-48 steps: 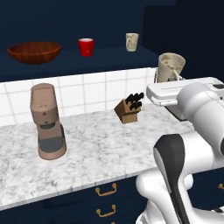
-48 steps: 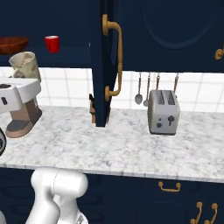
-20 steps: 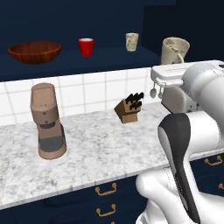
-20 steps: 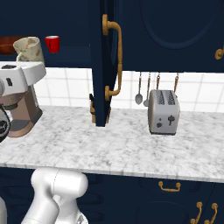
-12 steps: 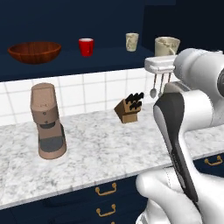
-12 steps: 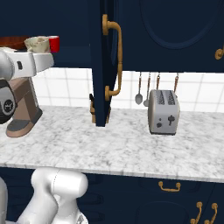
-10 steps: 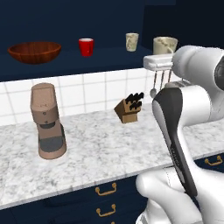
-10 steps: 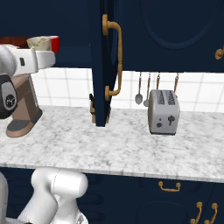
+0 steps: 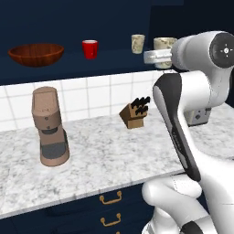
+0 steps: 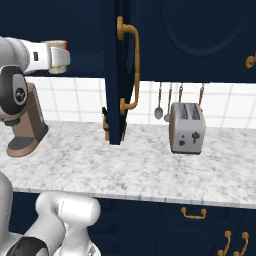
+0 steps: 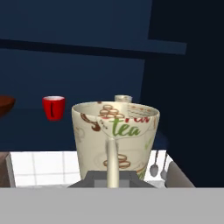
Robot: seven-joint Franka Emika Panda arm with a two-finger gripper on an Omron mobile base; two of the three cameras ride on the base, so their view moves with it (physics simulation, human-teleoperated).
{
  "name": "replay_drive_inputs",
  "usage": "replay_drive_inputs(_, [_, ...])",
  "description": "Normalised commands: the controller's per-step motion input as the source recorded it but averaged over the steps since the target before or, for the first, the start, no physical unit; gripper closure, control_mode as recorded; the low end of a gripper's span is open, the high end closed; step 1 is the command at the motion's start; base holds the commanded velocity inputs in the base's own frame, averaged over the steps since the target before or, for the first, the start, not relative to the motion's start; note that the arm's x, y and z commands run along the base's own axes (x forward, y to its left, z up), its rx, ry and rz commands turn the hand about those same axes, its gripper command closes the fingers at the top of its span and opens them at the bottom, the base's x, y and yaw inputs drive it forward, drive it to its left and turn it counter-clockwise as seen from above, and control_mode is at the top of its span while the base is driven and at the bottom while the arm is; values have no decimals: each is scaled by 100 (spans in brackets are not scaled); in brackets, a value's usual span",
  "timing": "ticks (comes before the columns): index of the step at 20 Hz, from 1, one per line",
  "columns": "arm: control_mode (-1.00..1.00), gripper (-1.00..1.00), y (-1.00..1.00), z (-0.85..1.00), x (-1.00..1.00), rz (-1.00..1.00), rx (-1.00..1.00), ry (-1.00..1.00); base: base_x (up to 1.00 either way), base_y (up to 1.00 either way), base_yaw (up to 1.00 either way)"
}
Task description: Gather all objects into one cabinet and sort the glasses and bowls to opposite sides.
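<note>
Gripper [image 9: 157, 56] raised level with the open shelf of the navy upper cabinet [image 9: 68, 18], at the shelf's right end; a cream mug [image 11: 114, 142] printed with "tea" stands upright in it, handle facing the hand camera. The finger tips are hidden behind the mug, so the width of the jaws cannot be told, though the mug sits clear of the shelf with nothing else under it.

On the shelf, left to right: wide brown wooden bowl [image 9: 36, 54] near the left end; glossy red cup [image 9: 90, 48] well apart from it, toward the middle; small cream mottled tumbler [image 9: 137, 44] further right and set back, just left of the held mug.

On the marble worktop [image 9: 100, 151] below: brown coffee machine [image 9: 49, 128] toward the left; knife block [image 9: 135, 113] against the tiled back wall. In the right base view, the cabinet's open door [image 10: 120, 70] with gold handle hangs edge-on; silver toaster [image 10: 187, 128] stands beyond it near the wall, utensils [image 10: 170, 100] hanging above.
</note>
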Motion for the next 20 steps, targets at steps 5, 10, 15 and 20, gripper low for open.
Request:
replay_drive_inputs(5, [-100, 100, 6, -9, 37, 0, 0, 1, 0, 0, 0])
replay_drive_inputs(10, [-100, 100, 8, -8, 38, 0, 0, 0, 0, 0, 0])
replay_drive_inputs(15, [-100, 100, 1, -6, 39, 0, 0, 0, 0, 0, 0])
replay_drive_inputs(20, [-100, 100, 0, -12, 35, 0, 0, 0, 0, 0, 0])
